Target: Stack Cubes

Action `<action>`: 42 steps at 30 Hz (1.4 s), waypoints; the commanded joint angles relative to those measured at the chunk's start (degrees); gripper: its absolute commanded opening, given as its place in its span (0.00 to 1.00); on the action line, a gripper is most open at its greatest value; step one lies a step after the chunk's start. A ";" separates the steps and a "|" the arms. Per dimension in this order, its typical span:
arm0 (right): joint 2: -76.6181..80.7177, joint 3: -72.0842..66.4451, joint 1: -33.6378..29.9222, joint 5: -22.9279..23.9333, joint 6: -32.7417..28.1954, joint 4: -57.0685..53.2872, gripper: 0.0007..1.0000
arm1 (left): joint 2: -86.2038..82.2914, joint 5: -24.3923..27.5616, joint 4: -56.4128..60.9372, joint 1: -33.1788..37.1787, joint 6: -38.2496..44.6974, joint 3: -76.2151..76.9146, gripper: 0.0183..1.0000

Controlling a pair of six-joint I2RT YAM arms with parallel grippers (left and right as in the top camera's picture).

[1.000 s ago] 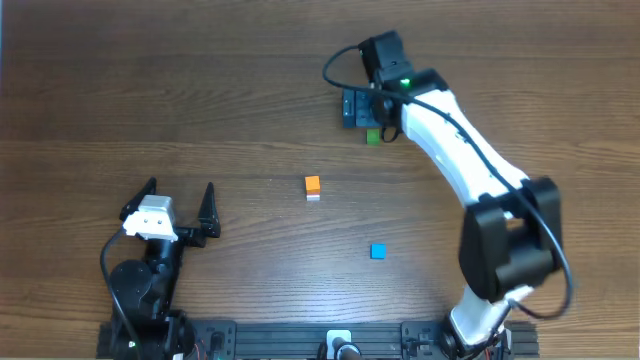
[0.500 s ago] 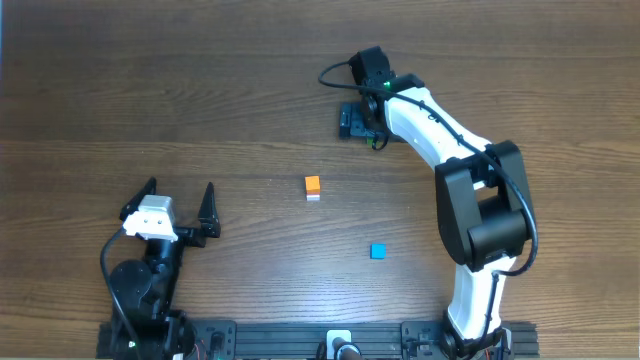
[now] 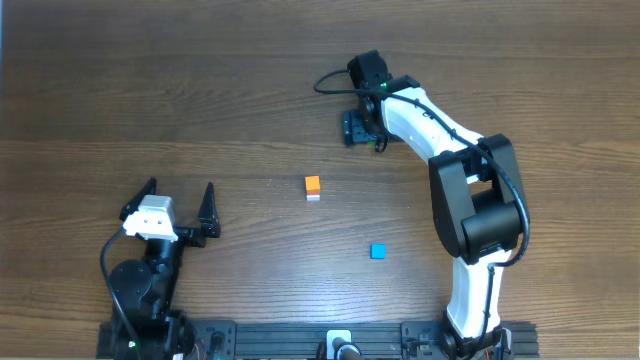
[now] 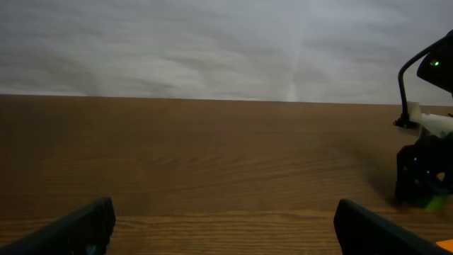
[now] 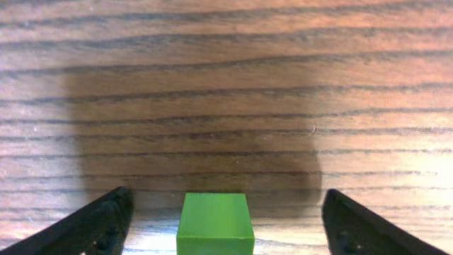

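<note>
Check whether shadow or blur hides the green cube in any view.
Right wrist view: green cube sharp and bright, broad shadow on the table beyond it. Top view: right gripper covers most of it. Left wrist view: a dim, smeared green patch at the edge.

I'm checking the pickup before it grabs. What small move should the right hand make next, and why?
Probably lower a little and close on the green cube. The right hand is open, the cube sits centred between its fingers on the wooden table, and neither finger touches it yet.
</note>
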 commanded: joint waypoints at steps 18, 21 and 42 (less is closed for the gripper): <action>0.98 7.32 -0.15 -2.29 3.15 -9.01 0.73 | -0.35 0.37 0.04 -0.26 0.66 -0.55 1.00; 1.27 6.91 -0.15 -2.25 3.15 -9.01 0.72 | -0.35 0.37 0.04 -0.26 0.66 -0.55 1.00; 3.85 6.51 -0.15 -2.27 3.32 -8.79 0.36 | -0.35 0.37 0.04 -0.26 0.66 -0.55 1.00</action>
